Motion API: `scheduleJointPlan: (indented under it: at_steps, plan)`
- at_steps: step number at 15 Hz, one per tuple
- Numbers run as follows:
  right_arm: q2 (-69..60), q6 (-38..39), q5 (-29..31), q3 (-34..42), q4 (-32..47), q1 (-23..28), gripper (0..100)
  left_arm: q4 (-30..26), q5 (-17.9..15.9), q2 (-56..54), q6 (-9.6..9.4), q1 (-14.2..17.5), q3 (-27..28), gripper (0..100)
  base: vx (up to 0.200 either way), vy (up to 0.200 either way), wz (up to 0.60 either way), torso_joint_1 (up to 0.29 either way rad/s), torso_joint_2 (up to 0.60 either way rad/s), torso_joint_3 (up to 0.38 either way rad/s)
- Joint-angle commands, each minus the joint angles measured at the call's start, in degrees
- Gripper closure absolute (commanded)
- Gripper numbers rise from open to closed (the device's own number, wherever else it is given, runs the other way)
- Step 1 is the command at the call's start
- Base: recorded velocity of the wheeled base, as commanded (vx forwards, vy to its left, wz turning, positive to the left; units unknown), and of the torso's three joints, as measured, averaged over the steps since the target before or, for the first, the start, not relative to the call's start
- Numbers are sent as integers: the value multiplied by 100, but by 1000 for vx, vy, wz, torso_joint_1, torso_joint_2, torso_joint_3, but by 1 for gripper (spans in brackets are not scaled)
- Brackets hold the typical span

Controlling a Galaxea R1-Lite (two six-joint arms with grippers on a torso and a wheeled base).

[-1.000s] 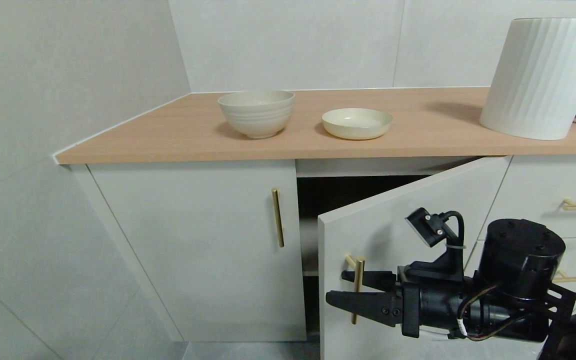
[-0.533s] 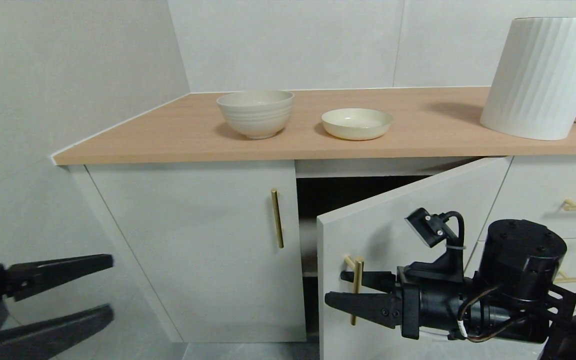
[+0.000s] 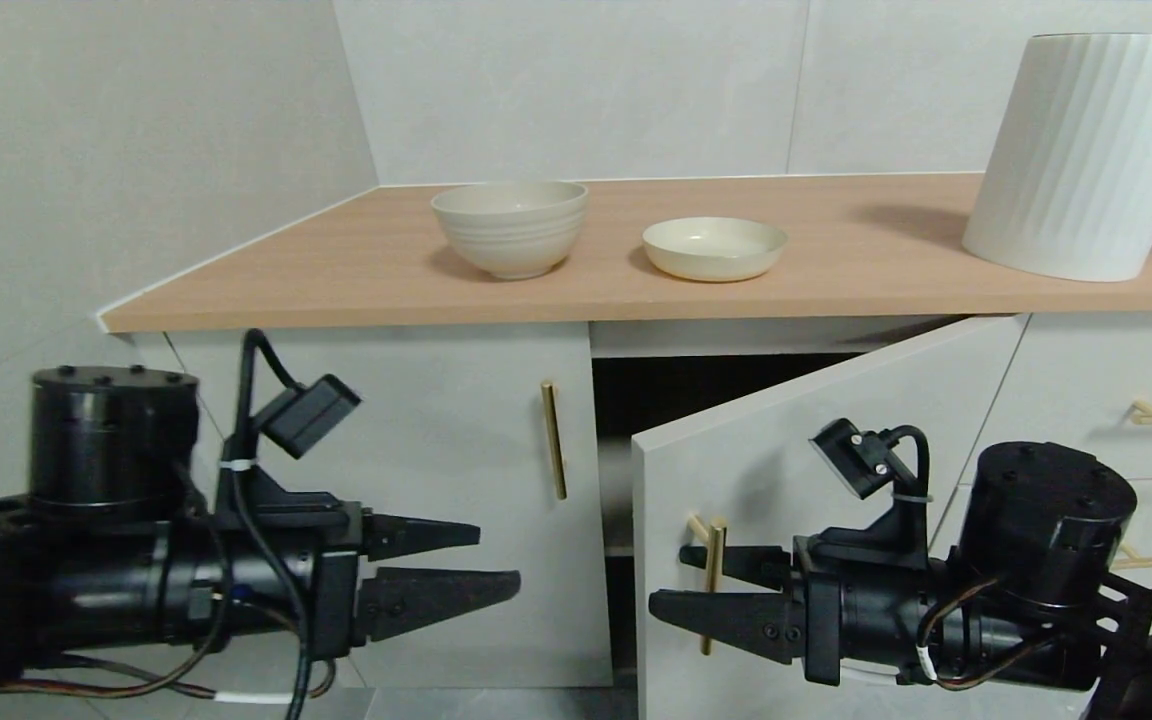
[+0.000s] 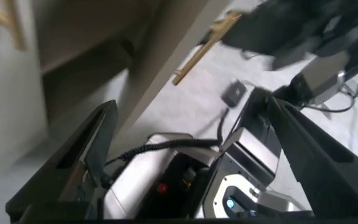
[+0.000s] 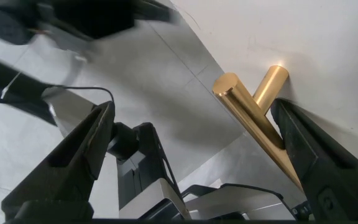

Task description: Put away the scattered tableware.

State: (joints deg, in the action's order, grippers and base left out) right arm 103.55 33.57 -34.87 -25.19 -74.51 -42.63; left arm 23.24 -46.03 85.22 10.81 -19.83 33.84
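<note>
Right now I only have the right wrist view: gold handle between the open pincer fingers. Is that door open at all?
Observer: Yes. The right door is swung partly open; the left door is shut.
Operator: Where's the tableware?
Observer: The bowl and the shallow dish sit apart on the countertop, above the doors.
Operator: Left arm?
Observer: The left pincer is open, low in front of the left door.

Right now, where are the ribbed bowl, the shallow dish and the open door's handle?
ribbed bowl (image 3: 510, 232), head view, outer wall.
shallow dish (image 3: 714, 240), head view, inside floor.
open door's handle (image 3: 717, 532), head view, upper end of bar.
</note>
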Motion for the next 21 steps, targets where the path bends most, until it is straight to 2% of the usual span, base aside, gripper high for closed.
scheduleJointPlan:
  at_steps: [1,3,4,5,7,9,10,11,12,13,14,17,18,21]
  plan:
    - [16,0,6,22,15,0,0,384,6,1110,26,-390,-62,0,0,0,0,0,0,0]
    - [87,0,6,22,15,-8,0,630,15,1383,70,-530,-62,0,0,0,0,0,0,0]
    - [96,0,6,22,15,-8,0,735,15,1480,167,-609,-62,0,0,0,0,0,0,0]
    - [96,0,6,22,15,-8,0,805,24,1515,263,-662,-71,100,0,0,0,0,0,0]
    - [96,0,6,31,15,-8,0,955,24,1567,316,-671,-18,100,0,0,0,0,0,0]
    - [96,9,6,40,15,-8,0,1429,165,1647,351,-671,-18,100,0,0,0,0,0,0]
    - [96,9,6,40,15,-8,0,1429,165,1647,351,-671,-18,100,0,0,0,0,0,0]
    - [96,9,6,49,15,-8,0,1763,798,1866,395,-724,325,100,0,0,0,0,0,0]
    - [96,0,6,49,15,-8,0,1799,1219,2033,395,-794,439,100,0,0,0,0,0,0]
    - [96,0,6,49,15,-8,0,1834,1351,2139,378,-794,448,100,0,0,0,0,0,0]
    - [78,0,6,58,15,-8,0,2308,1448,2587,395,-812,448,100,0,0,0,0,0,0]
    - [96,0,6,66,15,-8,0,4119,1483,3431,448,-1022,281,100,0,0,0,0,0,0]
    - [96,0,15,66,15,-8,0,4435,1483,3536,474,-1102,246,100,0,0,0,0,0,0]
    - [69,-17,15,66,15,-8,0,4664,1501,3483,510,-1251,105,100,0,0,0,0,0,0]
